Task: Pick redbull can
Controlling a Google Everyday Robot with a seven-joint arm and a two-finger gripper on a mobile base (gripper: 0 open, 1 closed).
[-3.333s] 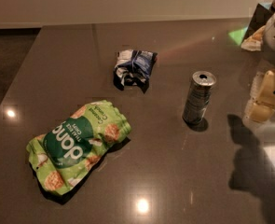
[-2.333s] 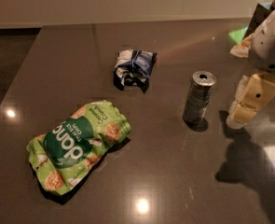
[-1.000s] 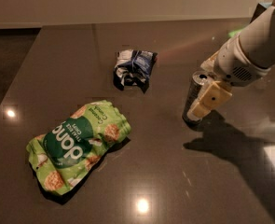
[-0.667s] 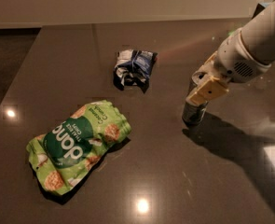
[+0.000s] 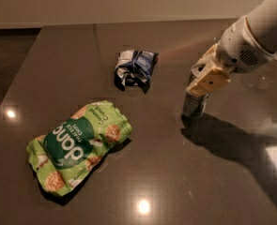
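The redbull can (image 5: 194, 106) is held upright just above the dark table (image 5: 175, 172), right of centre. Only its lower dark blue-and-silver side and a bit of its silver top show. My gripper (image 5: 204, 82), beige with a white arm behind it, comes in from the upper right and sits over the can's upper half, covering it. The can's base is slightly off the table.
A crumpled blue-white wrapper (image 5: 135, 68) lies to the left of the can, further back. A green chip bag (image 5: 79, 146) lies at the front left. The table's left edge (image 5: 16, 78) runs diagonally, with floor beyond it.
My gripper has moved in from the right edge, leftward and down, until it covers the upper part of the can. The can has been lifted slightly; the wrapper and bag have not moved.
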